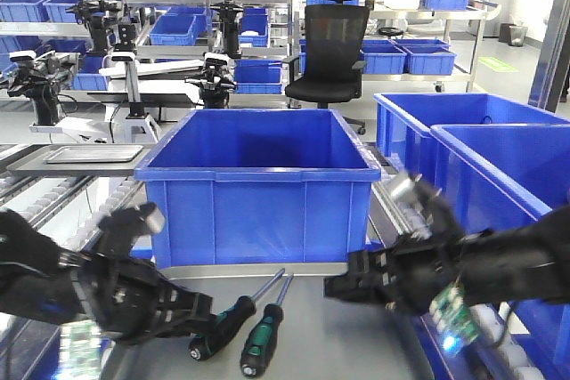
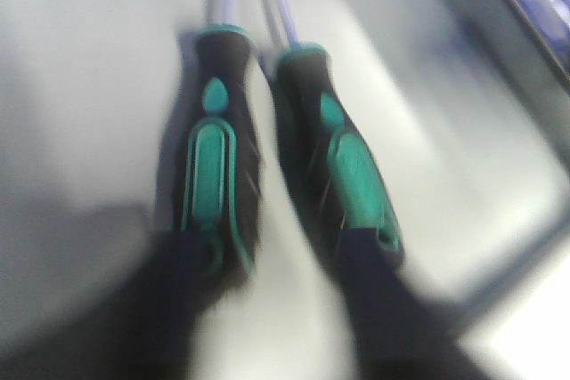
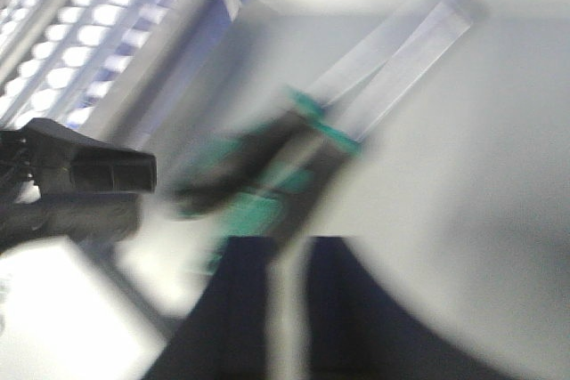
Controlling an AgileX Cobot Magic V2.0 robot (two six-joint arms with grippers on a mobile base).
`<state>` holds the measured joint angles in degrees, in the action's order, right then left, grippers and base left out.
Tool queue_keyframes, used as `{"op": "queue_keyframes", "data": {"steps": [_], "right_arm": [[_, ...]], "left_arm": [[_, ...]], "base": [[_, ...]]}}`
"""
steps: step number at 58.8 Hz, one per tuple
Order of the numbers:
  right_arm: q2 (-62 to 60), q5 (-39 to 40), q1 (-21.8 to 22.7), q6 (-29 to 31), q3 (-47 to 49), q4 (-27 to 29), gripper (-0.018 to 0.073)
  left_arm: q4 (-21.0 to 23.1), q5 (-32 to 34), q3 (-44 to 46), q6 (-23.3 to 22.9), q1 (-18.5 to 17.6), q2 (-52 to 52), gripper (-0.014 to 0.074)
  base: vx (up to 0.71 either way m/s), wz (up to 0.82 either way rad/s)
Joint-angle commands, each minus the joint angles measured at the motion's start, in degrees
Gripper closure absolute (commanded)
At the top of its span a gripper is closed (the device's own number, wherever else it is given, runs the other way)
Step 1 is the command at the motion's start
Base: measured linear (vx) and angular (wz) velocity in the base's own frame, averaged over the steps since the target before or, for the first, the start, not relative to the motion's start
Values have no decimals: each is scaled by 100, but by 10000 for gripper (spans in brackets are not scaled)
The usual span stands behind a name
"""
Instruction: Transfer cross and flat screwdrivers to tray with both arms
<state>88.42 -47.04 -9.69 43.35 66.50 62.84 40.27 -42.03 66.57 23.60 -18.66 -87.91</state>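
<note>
The two screwdrivers point(image 1: 240, 327) lie side by side on the grey tray before the blue bin point(image 1: 258, 189), handles toward you. Left gripper point(image 1: 191, 318) is nearly closed at the left handle; right gripper point(image 1: 343, 287) state cannot be told. Grip the chunky handles; the steel shafts are thin and probably slippery.

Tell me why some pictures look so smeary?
Front view: mostly sharp, only the claws smear. Left wrist view: soft, yet both screwdrivers read clearly. Right wrist view: heaviest streaking, the handles mere green-black smudges.

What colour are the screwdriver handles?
Black with green inlays on both screwdriver handles; the left wrist view shows it best.
</note>
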Motion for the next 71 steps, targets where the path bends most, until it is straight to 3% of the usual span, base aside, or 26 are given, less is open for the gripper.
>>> {"op": "queue_keyframes", "data": {"steps": [1, 8, 18, 29, 41, 47, 71], "right_arm": [[-788, -42, 10, 6, 151, -146, 572], [-1662, 236, 10, -37, -102, -700, 569], [-3493, 1245, 10, -284, -1023, -1691, 568], [-5719, 2214, 10, -284, -2232, -2180, 568], [-8021, 3080, 10, -550, -3617, -2478, 568], [-8407, 3256, 10, -858, -4084, -2491, 568], [-8401, 2840, 10, -856, -4604, -2457, 567]], "left_arm": [[-217, 100, 194, 92, -20, 612, 605], [-697, 250, 67, 79, -20, 1299, 604], [-753, 1082, -840, 76, -20, 2498, 600], [-753, 2097, -2372, 158, -20, 4006, 599], [-747, 2367, -3501, 276, -20, 5479, 599], [-752, 2573, -3769, 357, -20, 5933, 599], [-745, 2583, -3881, 415, -20, 6145, 599]], "base": [[0, 0], [0, 0], [0, 0], [0, 0], [0, 0], [0, 0], [0, 0]]}}
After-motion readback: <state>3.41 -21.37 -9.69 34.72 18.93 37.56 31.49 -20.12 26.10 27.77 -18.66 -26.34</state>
